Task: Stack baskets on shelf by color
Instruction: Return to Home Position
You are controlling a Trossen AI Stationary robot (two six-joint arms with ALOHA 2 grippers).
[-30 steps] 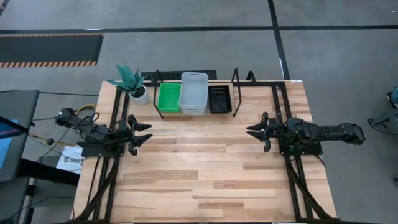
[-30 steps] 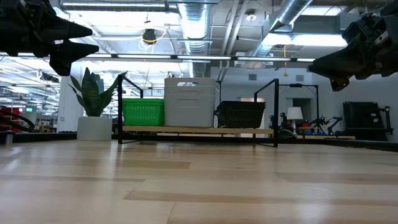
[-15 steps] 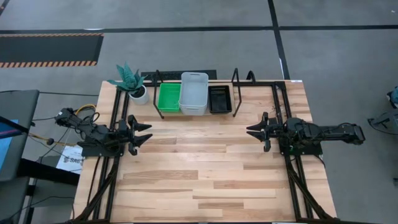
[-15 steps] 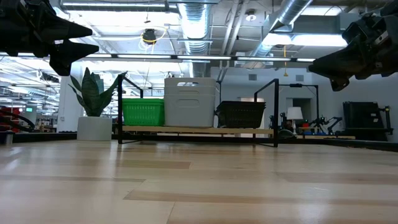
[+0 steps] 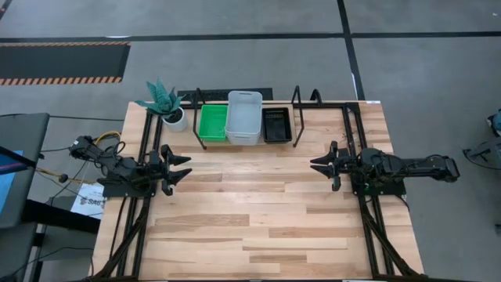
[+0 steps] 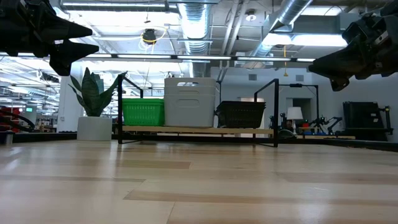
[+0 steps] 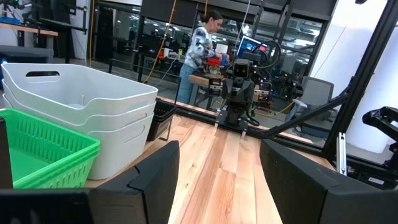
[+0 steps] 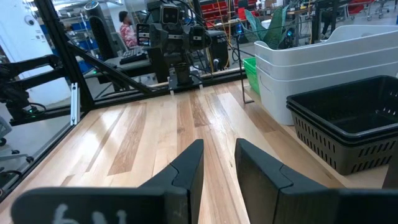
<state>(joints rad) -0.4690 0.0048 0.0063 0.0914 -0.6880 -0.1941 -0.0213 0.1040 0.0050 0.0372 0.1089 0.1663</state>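
Three basket stacks (image 5: pixel 212 123) (image 5: pixel 243 117) (image 5: pixel 276 124), perhaps three each

Your shelf (image 6: pixel 199 130) stands along the far edge of the desk (image 5: pixel 250 211), a little left of centre. On its board you have three stacks of baskets side by side, all between the upright end loops: the left stack (image 5: pixel 212 123), the middle stack (image 5: pixel 243 117) right against it, and the right stack (image 5: pixel 276 125) just beside that. Just left of the shelf, near the desk's far left corner, stands a potted plant (image 5: pixel 175 118). In front of the shelf, the left end effector (image 5: pixel 188 165) hangs above the desk's left side and the right end effector (image 5: pixel 315 166) above its right side. They face each other and are well apart.
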